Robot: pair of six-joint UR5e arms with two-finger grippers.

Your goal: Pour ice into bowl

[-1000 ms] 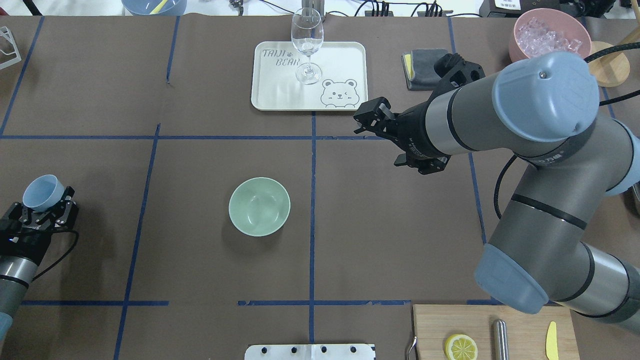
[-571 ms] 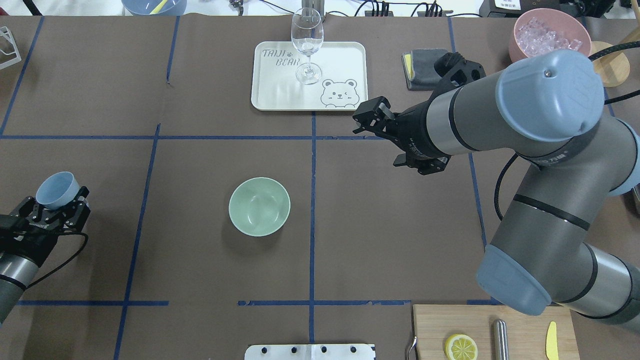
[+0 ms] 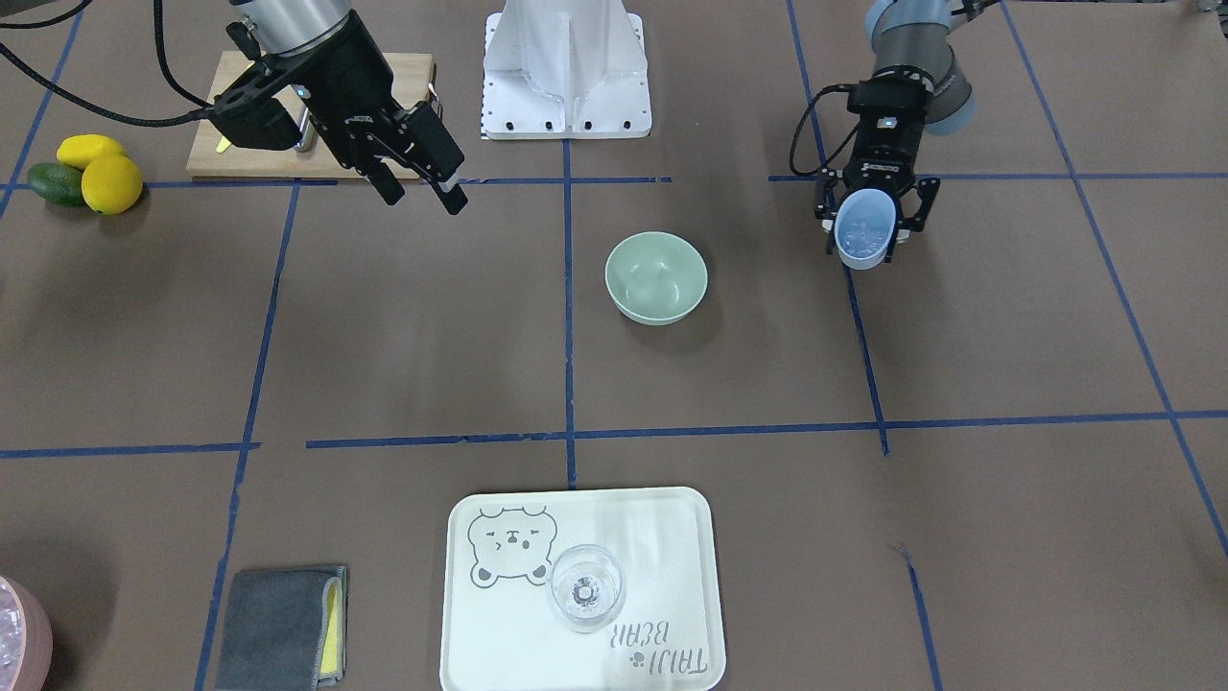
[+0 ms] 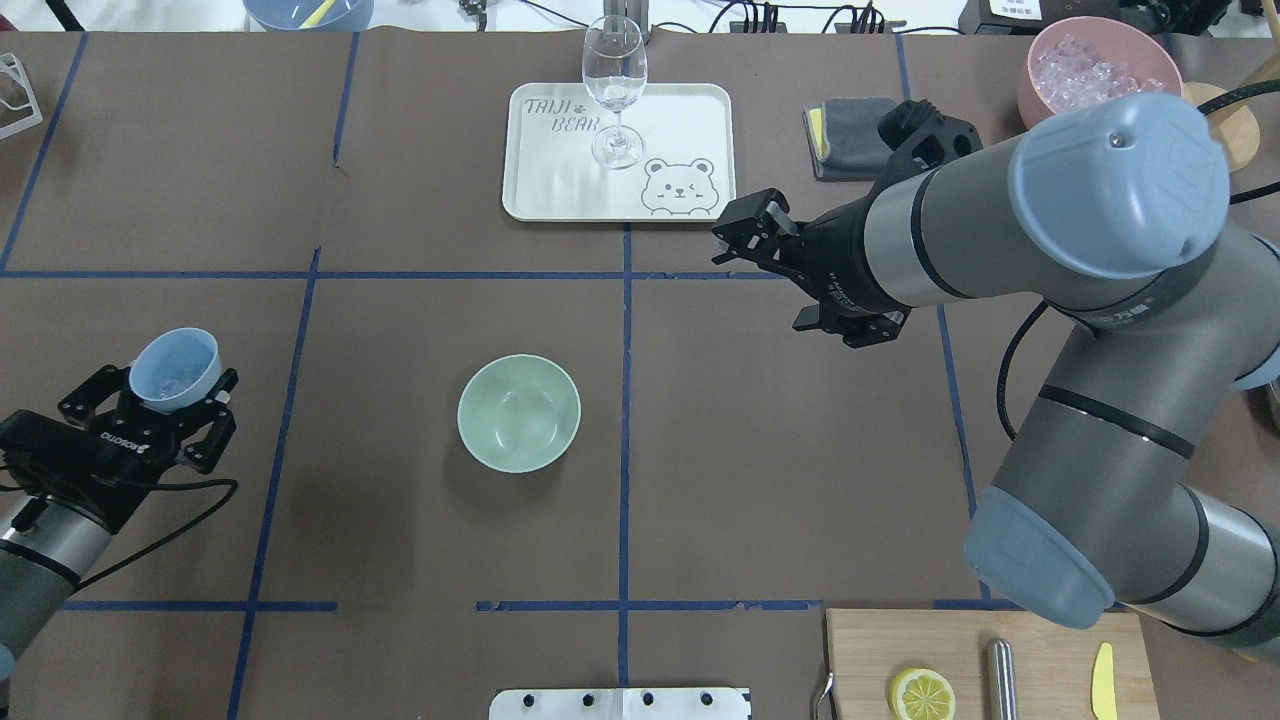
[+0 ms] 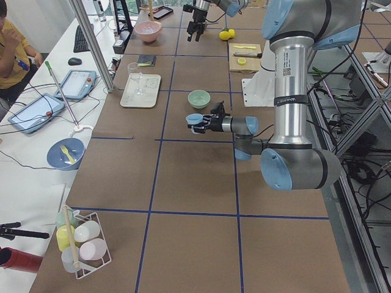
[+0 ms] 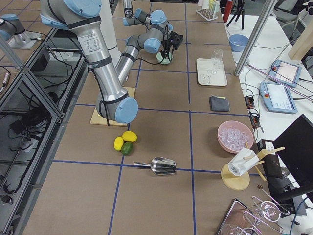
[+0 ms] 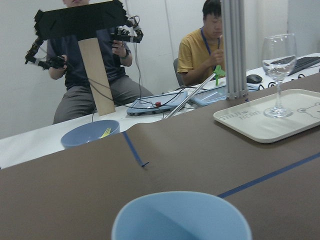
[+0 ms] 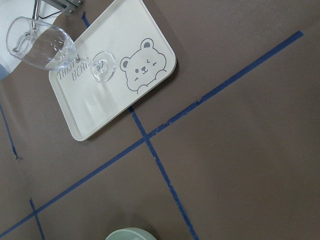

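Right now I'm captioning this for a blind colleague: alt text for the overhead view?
The left gripper holds a blue cup, left of an empty mint-green bowl. The right gripper hangs open near a tray bearing a wine glass.

Brown paper crossed by blue tape lines (image 4: 624, 400) covers the desk (image 4: 400, 520). A white side table (image 5: 30, 183) runs alongside, an aluminium post (image 5: 93, 43) between them. A pale wall (image 7: 155, 50) stands behind.

Table (image 4: 400, 520): brown paper, blue tape grid.
On it we see the mint bowl (image 4: 518, 412) near centre, cream tray (image 4: 560, 185) and grey cloth (image 4: 852, 135) farther out, pink container (image 4: 1030, 85), cutting board (image 4: 870, 645), fruit (image 3: 110, 182), metal scoop (image 6: 164, 165).
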